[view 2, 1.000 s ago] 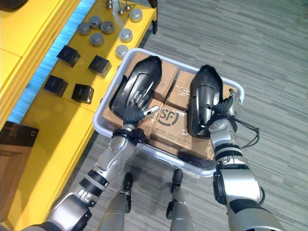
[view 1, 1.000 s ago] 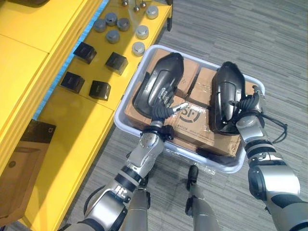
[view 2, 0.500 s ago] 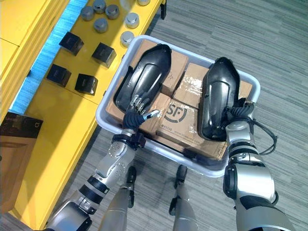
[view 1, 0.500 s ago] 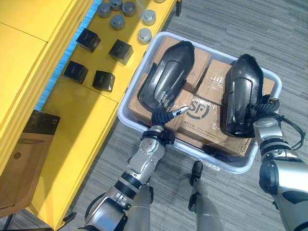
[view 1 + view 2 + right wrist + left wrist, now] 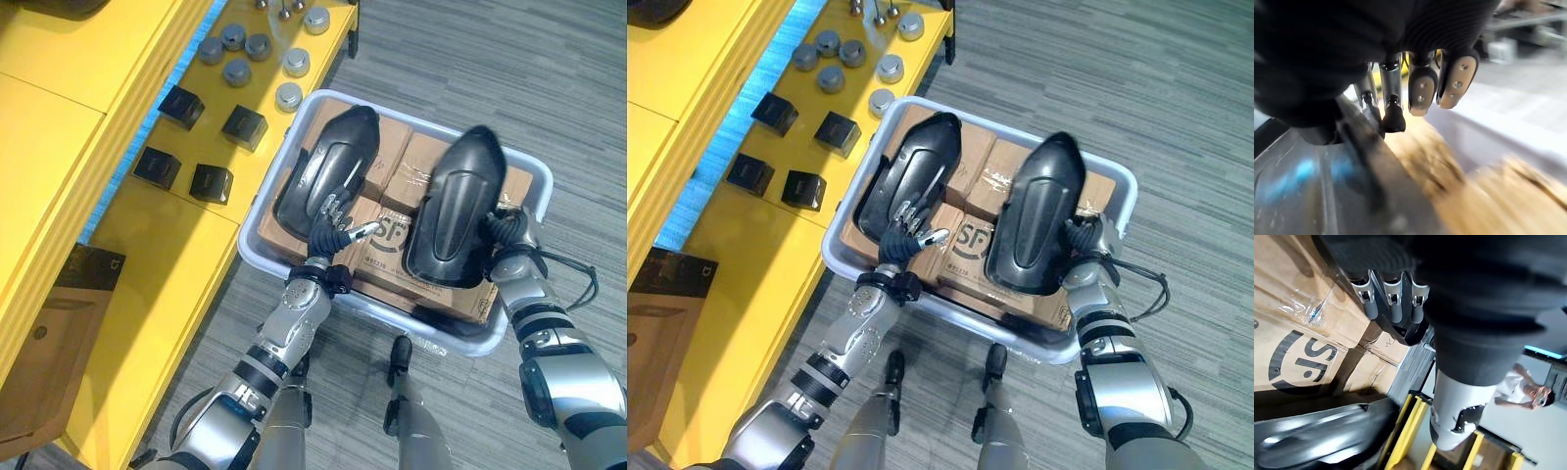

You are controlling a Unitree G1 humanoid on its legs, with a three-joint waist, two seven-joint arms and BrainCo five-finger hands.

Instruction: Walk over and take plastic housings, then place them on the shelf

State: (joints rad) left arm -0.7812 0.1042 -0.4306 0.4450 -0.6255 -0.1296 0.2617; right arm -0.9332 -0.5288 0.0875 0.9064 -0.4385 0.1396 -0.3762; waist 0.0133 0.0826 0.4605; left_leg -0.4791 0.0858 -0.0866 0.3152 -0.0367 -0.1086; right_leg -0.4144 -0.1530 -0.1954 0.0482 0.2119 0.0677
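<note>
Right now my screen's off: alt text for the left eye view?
The left robot hand rests open against the left housing and the right robot hand grips the right housing, over cardboard boxes in a white bin beside a yellow shelf.

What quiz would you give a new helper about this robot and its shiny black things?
1. What lies under the left housing and right housing in the bin? A towels, B boxes, C bottles.
2. True or false: the left hand is empty.
3. How many small black blocks sit on the shelf?
Key: 1 B. 2 True, its fingers are spread and hold nothing. 3 Four.
</note>
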